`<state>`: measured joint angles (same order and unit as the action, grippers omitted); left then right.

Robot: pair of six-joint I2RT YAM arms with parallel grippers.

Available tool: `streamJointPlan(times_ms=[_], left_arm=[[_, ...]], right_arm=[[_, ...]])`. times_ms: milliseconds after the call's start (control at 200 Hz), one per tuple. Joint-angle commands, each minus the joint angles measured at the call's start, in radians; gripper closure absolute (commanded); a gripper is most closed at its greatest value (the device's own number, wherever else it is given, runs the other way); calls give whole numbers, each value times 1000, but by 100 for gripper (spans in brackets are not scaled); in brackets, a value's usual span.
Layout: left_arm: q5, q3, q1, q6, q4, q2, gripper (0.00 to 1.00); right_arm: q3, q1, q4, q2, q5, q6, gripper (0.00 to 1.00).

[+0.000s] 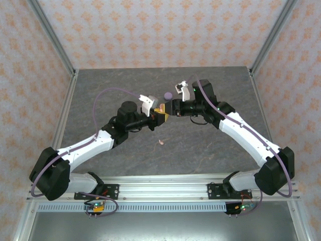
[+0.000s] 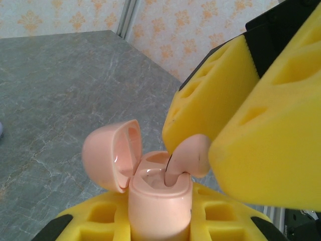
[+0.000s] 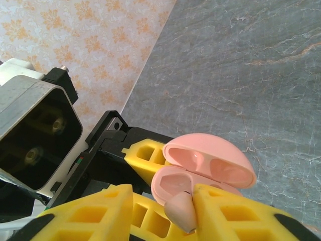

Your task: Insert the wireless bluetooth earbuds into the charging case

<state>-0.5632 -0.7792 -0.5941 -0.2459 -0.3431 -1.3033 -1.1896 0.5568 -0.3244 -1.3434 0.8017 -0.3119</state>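
Left gripper (image 1: 159, 116) sits mid-table (image 1: 200, 150), jaws clamped on the pink charging case (image 2: 160, 201). Its yellow fingers (image 2: 100, 221) press both sides of the case body. The case is upright with its lid (image 2: 108, 153) swung open to the left in the left wrist view.

One pink earbud (image 2: 190, 155) is at the case mouth, stem down into a slot, head above the rim.

Right gripper (image 1: 169, 107) meets the left one tip to tip. Its yellow fingers (image 2: 261, 140) flank the bud head with the jaws a little apart. The bud touches at least one pad; can't tell if it is actually pinched.

A loose pink earbud (image 1: 161, 142) lies on the table nearer the bases. A lilac round case (image 1: 168, 95) sits just beyond the grippers.
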Motion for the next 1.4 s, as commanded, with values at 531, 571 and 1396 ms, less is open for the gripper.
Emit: streamJointPlan(times_ms=[531,571,1396], left_arm=[[60,-29,0,8,-33,20,87],[62,-29,0,9,-33,19,87],[-17,-41,-2,25,-33,-14,86]], right_arm=[[-51,14,-94,20,-51,16,50],[-51,14,-96,22,-46,18,50],[-62,25,-59,23,38,30,56]])
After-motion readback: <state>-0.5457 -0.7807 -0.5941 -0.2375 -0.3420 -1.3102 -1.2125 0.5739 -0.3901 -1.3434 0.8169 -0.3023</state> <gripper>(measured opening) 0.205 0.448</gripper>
